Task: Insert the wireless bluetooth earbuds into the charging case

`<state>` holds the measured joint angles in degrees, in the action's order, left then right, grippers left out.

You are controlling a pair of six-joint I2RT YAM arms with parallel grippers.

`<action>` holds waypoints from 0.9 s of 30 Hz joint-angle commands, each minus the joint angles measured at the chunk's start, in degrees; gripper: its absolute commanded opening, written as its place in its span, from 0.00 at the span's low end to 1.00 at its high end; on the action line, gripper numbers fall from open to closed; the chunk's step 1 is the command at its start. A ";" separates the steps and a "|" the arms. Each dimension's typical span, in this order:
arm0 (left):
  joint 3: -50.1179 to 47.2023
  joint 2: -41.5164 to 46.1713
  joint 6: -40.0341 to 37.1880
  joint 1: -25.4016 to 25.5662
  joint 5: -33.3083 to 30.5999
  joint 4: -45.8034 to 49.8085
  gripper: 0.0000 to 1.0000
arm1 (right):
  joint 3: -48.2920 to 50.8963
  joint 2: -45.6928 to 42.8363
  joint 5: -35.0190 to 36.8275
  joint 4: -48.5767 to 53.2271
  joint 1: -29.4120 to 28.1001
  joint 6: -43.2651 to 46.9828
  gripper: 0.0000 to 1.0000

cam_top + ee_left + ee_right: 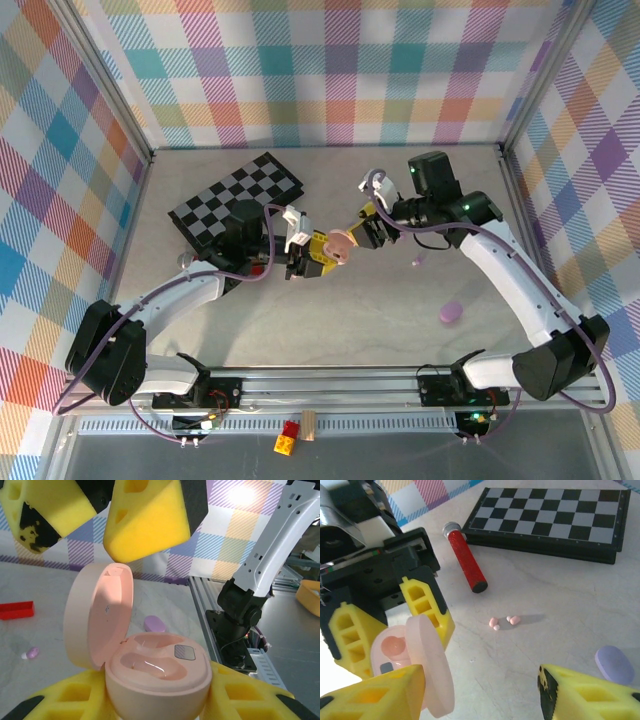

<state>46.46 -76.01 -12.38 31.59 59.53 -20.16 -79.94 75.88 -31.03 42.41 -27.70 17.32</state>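
Earbuds: two pink earbuds (pixel 513 620) are recorded lying loose on the table (pixel 555 600), close together, near the dark tip of a red cylinder (pixel 466 557); one purple earbud (pixel 31 653) is recorded alone on the table, well apart from the pink pair's case
Charging case: a pink charging case (pixel 157 667) is held above the table near the middle of the workspace; its lid (pixel 97 615) is hinged up and open; both wells are empty
Left gripper: the left gripper (pixel 157 695) is clamped on the base of the pink charging case, one yellow finger on each side
Right gripper: the right gripper (pixel 480 695) is seen with its jaws well apart, nothing held; one finger lies just beside the raised lid, and contact cannot be confirmed
Other items: a purple case (pixel 451 312) is noted closed on the table, to the right arm's side; a chessboard (pixel 237 200) is noted flat at the far left; a red block (pixel 16 610) is noted on the table beyond the purple earbud
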 commanded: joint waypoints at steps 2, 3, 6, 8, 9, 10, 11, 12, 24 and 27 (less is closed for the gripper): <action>-1.95 0.04 3.20 -1.39 1.74 -7.31 0.37 | 1.90 -3.83 -5.57 -4.35 -0.17 -2.27 0.62; -2.37 -0.18 4.17 -1.81 1.65 -8.79 0.37 | 2.37 -4.31 -5.95 -5.37 -0.09 -3.20 0.62; -3.74 -0.46 7.20 -3.46 1.23 -13.92 0.37 | 3.57 -5.44 -5.50 -9.12 1.11 -7.30 0.63; -4.88 -0.63 9.76 -4.90 1.11 -18.23 0.37 | 5.56 -6.12 -4.07 -13.51 2.68 -12.24 0.63; -5.45 -0.80 11.45 -5.94 1.12 -21.06 0.37 | 7.01 -6.31 -3.26 -16.16 3.78 -15.89 0.63; -6.33 -1.13 13.33 -6.94 0.97 -24.35 0.37 | 8.56 -6.27 -2.01 -18.90 4.78 -18.58 0.63; -6.99 -1.53 15.15 -7.89 0.90 -27.39 0.37 | 10.14 -6.07 -0.17 -21.55 5.58 -22.35 0.64; -7.76 -2.15 17.55 -9.01 0.77 -31.35 0.37 | 11.83 -5.56 0.94 -24.26 6.43 -25.75 0.64; -9.98 -9.27 32.16 -17.12 -1.42 -56.49 0.37 | 22.39 12.53 7.63 -41.03 2.85 -55.79 0.64; -10.41 -8.57 31.91 -18.03 -2.28 -56.41 0.37 | 21.82 18.55 8.99 -44.32 -1.19 -60.45 0.63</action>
<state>36.88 -86.13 18.61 14.83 58.00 -71.02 -57.74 91.29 -23.46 4.75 -25.41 -34.63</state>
